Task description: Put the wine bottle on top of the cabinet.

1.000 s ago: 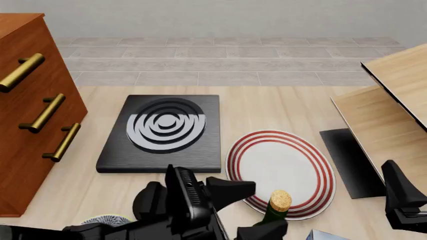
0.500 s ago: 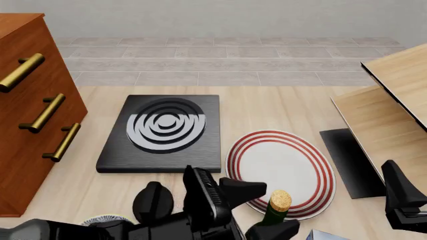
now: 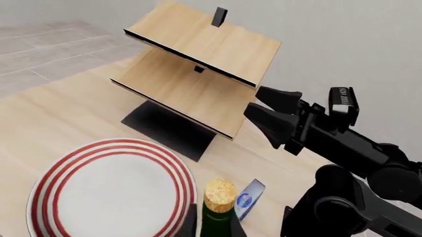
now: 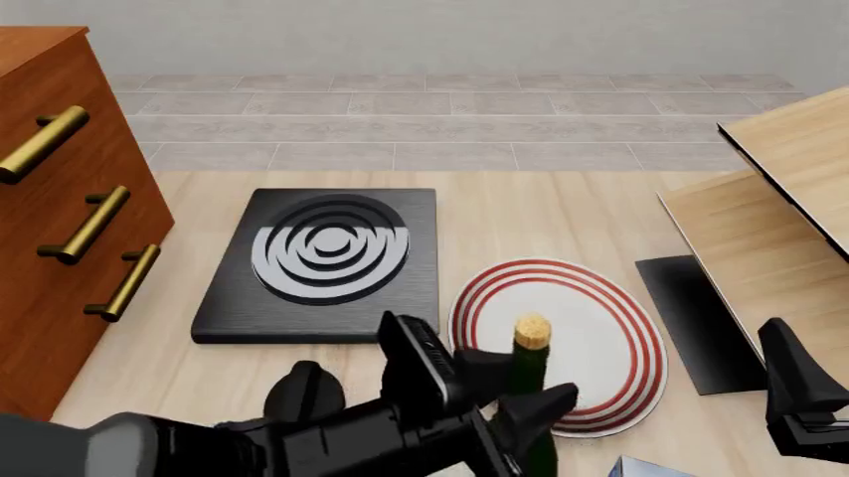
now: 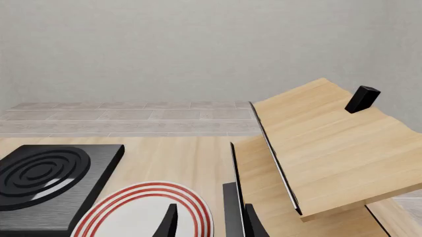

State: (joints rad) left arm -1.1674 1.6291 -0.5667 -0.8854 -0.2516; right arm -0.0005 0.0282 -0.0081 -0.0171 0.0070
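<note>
The wine bottle (image 4: 528,366), dark green with a tan cork, stands upright between my left gripper's (image 4: 520,388) fingers, which are shut on its neck. In the front view its cork shows over the near left part of the plate. In the left wrist view the cork and neck (image 3: 219,197) rise between the fingertips (image 3: 191,223). The cabinet (image 4: 54,209), reddish-brown with brass handles, stands at the far left, well apart from the bottle. My right gripper (image 4: 793,393) is open and empty at the right edge; it also shows in the left wrist view (image 3: 264,108).
A red-rimmed white plate (image 4: 613,323) lies beside the bottle. A black slab with grey rings (image 4: 325,260) sits behind it. Pale slanted wooden boards (image 4: 769,214) on a black base stand at the right. A black knob-like object (image 4: 302,390) and a small blue packet (image 3: 247,198) lie near the front.
The left gripper has closed in on the bottle's neck and the bottle has risen; its cork now shows higher and slightly further left. The right gripper has not moved.
</note>
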